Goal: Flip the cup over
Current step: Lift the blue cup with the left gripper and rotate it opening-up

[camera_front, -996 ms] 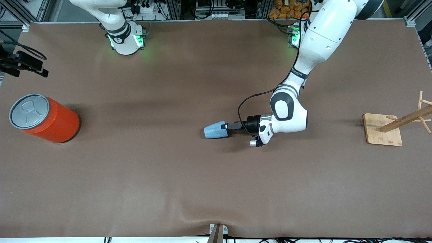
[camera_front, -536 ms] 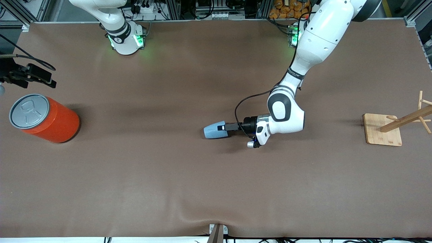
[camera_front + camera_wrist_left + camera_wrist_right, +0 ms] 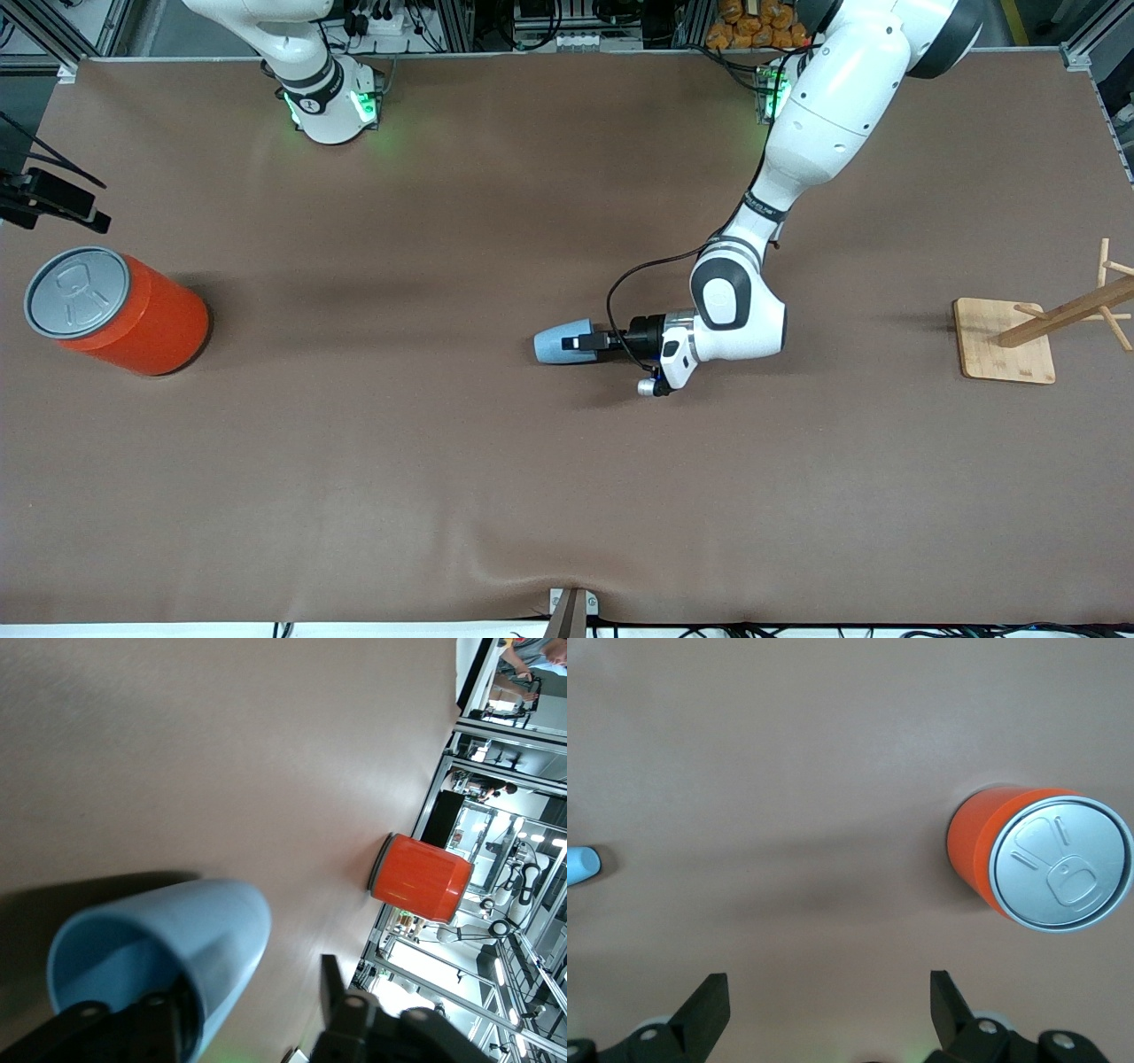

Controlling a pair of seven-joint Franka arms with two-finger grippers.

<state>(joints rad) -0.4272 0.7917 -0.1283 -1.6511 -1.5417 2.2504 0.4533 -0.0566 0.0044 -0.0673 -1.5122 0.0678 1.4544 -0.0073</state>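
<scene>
The light blue cup [image 3: 556, 346] lies on its side in the middle of the table, its mouth toward the left arm's end. My left gripper [image 3: 586, 340] is low at the cup's mouth and open. In the left wrist view one finger [image 3: 155, 1019] is inside the cup [image 3: 177, 930] at its rim, and the other finger [image 3: 341, 1001] stands well apart outside the wall. My right gripper [image 3: 53, 208] hangs over the table's edge by the orange can, open and empty [image 3: 828, 1010]. The cup's base shows small in the right wrist view [image 3: 579, 865].
A large orange can [image 3: 142, 319] with a grey pull-tab lid stands at the right arm's end; it also shows in the left wrist view [image 3: 421, 879] and the right wrist view [image 3: 970, 846]. A wooden rack [image 3: 1005, 341] stands at the left arm's end.
My left gripper has slid a little farther onto the cup's mouth, toward the right arm's end. My right gripper has shifted about near the orange can. The cup has barely moved.
</scene>
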